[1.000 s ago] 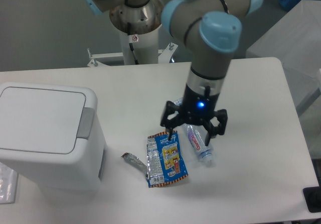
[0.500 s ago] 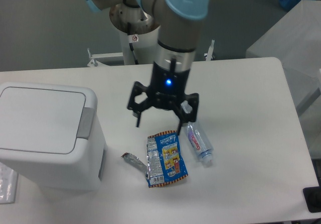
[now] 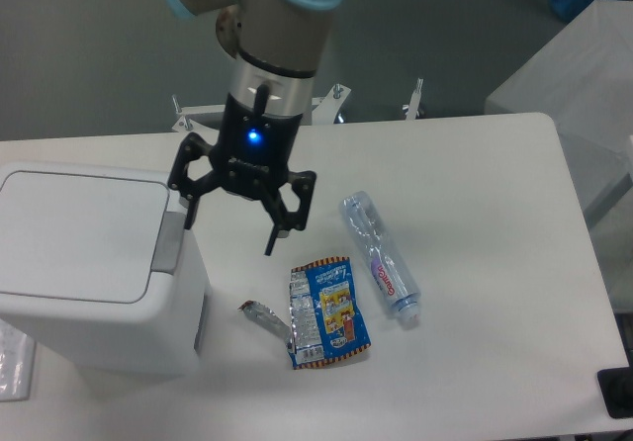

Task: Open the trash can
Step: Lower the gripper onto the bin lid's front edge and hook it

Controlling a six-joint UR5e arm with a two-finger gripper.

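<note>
Camera view, tool: we see the tool (image 3: 229, 225) hanging from the arm with its two fingers spread wide and nothing between them; a blue light glows on its body.
Camera view, trash can: the trash can (image 3: 94, 268) stands on the table (image 3: 485, 214) directly to the tool's image-left, its lid (image 3: 79, 235) shut flat; the near finger (image 3: 185, 204) hangs just beside the can's upper right edge, and we cannot tell whether it touches.
Camera view, push tab: the grey tab (image 3: 168, 241) sits on the lid's right rim, just below and beside that finger.
Handling, our judgement: we take the can for stiff, smooth plastic, hollow and probably light, so a sideways shove may slide it across the table.
Where to act, our judgement: we would not grip the body; we would press one fingertip straight down on the grey tab, so the force goes into the table and the hinged lid can spring up.
Camera view, other things: a blue snack packet (image 3: 328, 310), a clear bottle (image 3: 380, 257) and a small foil scrap (image 3: 263, 316) lie on the table below and to the image-right of the tool, apart from the can.
</note>
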